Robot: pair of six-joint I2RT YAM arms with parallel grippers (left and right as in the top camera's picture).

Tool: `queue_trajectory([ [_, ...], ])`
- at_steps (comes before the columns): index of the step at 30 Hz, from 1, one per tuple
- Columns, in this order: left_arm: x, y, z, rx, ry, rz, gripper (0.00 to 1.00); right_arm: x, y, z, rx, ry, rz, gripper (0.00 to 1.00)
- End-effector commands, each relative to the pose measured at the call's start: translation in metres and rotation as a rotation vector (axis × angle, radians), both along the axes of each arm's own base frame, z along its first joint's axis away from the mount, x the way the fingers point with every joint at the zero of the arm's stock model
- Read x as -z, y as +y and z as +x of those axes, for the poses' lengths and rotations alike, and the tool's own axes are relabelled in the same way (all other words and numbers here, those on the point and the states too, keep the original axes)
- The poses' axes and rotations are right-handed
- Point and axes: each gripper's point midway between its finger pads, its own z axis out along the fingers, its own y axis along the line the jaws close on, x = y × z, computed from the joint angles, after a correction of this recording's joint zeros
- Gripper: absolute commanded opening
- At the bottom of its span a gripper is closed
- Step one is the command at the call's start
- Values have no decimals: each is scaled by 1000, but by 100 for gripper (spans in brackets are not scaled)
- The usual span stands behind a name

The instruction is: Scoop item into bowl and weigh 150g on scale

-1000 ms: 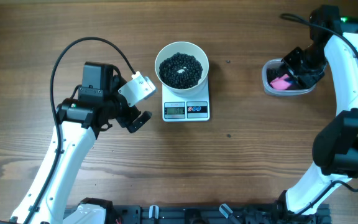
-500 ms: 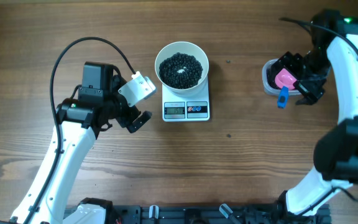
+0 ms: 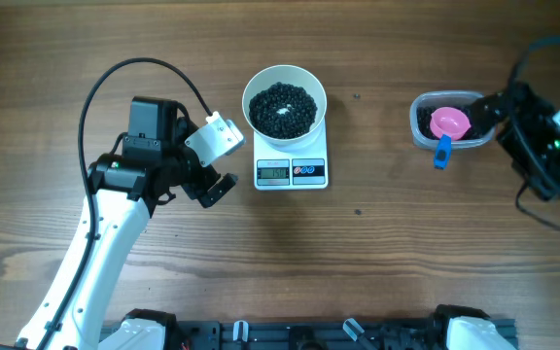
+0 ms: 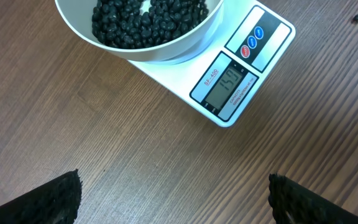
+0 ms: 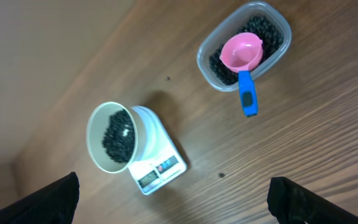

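Black beans (image 3: 280,105) sit heaped in the white bowl (image 4: 166,53), which is on the scale (image 3: 291,171).

- Left tool (image 4: 173,190): released, fingers spread wide with nothing between them. It hovers over bare surface (image 3: 163,262). The bowl and scale are just ahead of it, slightly to its right.
- Scale display faces the left tool. It looks at or near target, but the last digit isn't clear enough to call.
- Clear tub (image 3: 418,126): well right of the scale and just ahead of the right tool. It holds leftover beans. The pink scoop (image 3: 449,123) rests in it, cup up, with its blue handle (image 3: 442,153) overhanging the tub rim.
- Right tool (image 5: 173,193): released and empty, raised high over the surface. The tub and scoop are in front of it, and the bowl and scale are further off to its left.

Handling judgement:
- Beans are loose, hard and round, so they will roll and scatter. The fingers can't pinch them, so they should only be moved with the scoop.
- Scoop is light and stiff. It should be gripped on the blue handle, across the flat, and kept level.
- Bowl has smooth sides and is likely slippery. Loaded, it has some heft, so it should be gripped at the rim if at all. Nudging it would disturb the reading.
- Scale is light and would slide if bumped.
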Motion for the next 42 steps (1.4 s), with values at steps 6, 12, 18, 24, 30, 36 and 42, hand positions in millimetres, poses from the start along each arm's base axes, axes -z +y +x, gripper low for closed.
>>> queue_trajectory([
  [6,2,-1,-2,18,4,-8,100,1,2,-19,95,37,71,100],
  [12,2,-1,-2,18,4,-8,100,-23,-27,-10,45,-104,-199,100],
  [18,2,-1,-2,18,4,-8,100,-56,-34,11,-80,-341,-433,100],
  [24,2,-1,-2,18,4,-8,100,-26,-31,8,-37,-665,-504,100],
  [30,2,-1,-2,18,4,-8,100,39,-29,-11,3,-851,-533,100],
  [36,2,-1,-2,18,4,-8,100,97,-28,-22,21,-930,-547,100],
  [42,2,-1,-2,18,4,-8,100,142,-29,-19,14,-891,-545,100],
])
